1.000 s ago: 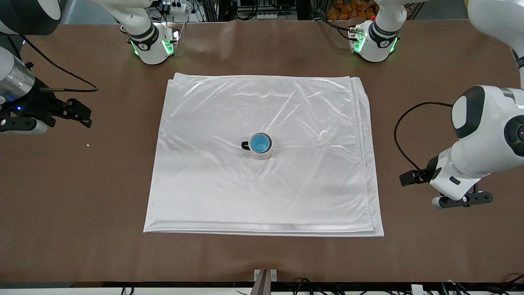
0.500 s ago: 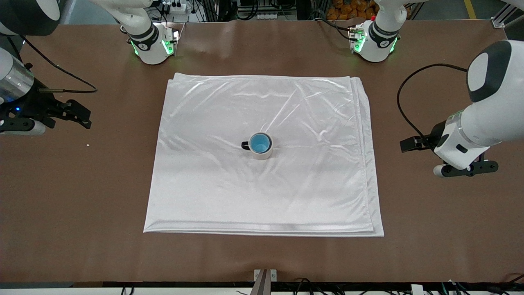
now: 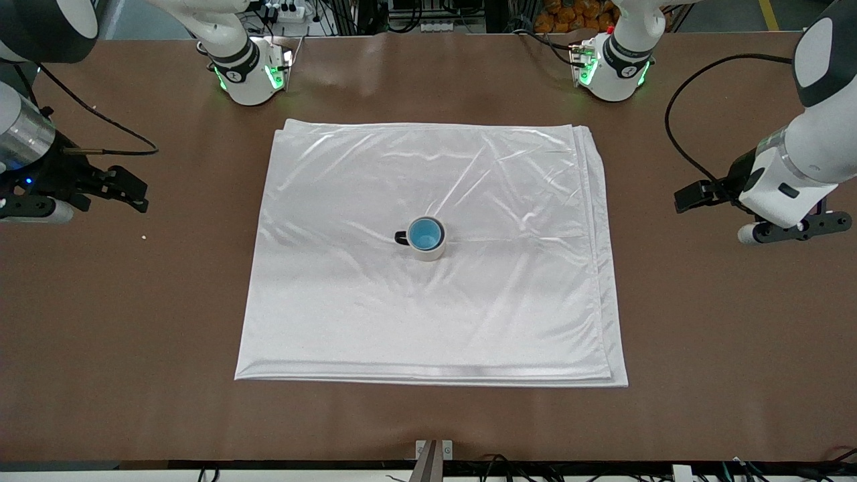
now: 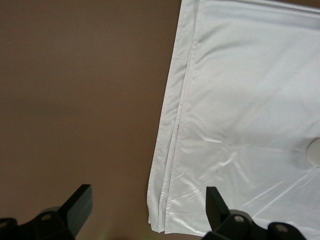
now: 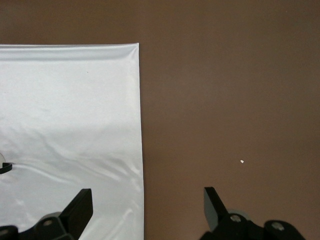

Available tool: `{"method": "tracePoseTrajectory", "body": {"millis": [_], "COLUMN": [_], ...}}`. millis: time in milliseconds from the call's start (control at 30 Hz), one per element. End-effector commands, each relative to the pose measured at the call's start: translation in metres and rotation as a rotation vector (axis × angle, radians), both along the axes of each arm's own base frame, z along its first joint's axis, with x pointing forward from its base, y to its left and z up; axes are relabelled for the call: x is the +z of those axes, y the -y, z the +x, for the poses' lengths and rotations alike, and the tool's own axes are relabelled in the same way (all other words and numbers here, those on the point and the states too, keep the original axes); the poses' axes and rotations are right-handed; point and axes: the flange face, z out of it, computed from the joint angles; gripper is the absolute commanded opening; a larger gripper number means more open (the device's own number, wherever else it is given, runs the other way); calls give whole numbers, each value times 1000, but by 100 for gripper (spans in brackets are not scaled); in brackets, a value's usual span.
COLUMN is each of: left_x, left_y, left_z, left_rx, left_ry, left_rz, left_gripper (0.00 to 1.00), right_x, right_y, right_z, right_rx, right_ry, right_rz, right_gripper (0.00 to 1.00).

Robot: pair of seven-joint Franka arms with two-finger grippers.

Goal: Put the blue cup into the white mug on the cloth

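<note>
The blue cup (image 3: 426, 233) sits nested inside the white mug (image 3: 428, 247) at the middle of the cloth (image 3: 348, 301), so the placing looks done. The left gripper (image 4: 145, 212) hangs over bare desk (image 3: 736, 335) at its own end, the right gripper (image 5: 147, 210) over the cloth's edge at the other; both have fingers spread wide and hold nothing. Judging by this, nothing remains but for the arms to park clear.

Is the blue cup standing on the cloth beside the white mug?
No, in the front view the blue cup sits inside the white mug, which stands near the middle of the cloth.
</note>
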Motion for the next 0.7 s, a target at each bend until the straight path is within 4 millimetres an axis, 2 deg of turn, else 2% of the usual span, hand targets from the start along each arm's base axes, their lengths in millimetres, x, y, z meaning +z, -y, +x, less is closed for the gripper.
{"method": "tracePoseTrajectory", "body": {"millis": [0, 67, 233, 367, 500, 667], "left_x": [17, 29, 45, 57, 63, 68], "left_y": [-5, -11, -30, -44, -56, -49], "left_z": [-15, -20, -28, -37, -38, -38], "left_rx": [0, -4, -39, -30, -18, -74], "left_ry": [18, 40, 51, 47, 62, 73], "left_rz": [-2, 3, 3, 7, 22, 64], "left_gripper": [100, 100, 100, 100, 100, 100], "right_x": [0, -1, -4, 10, 17, 31], "right_y": [7, 10, 20, 20, 28, 26], "right_z": [-6, -6, -11, -21, -22, -20], "right_rx": [-34, -37, -57, -67, -84, -80], "right_ry": [5, 4, 5, 20, 30, 58], "right_rz": [19, 19, 18, 44, 46, 53], "right_gripper": [99, 98, 98, 100, 100, 100]}}
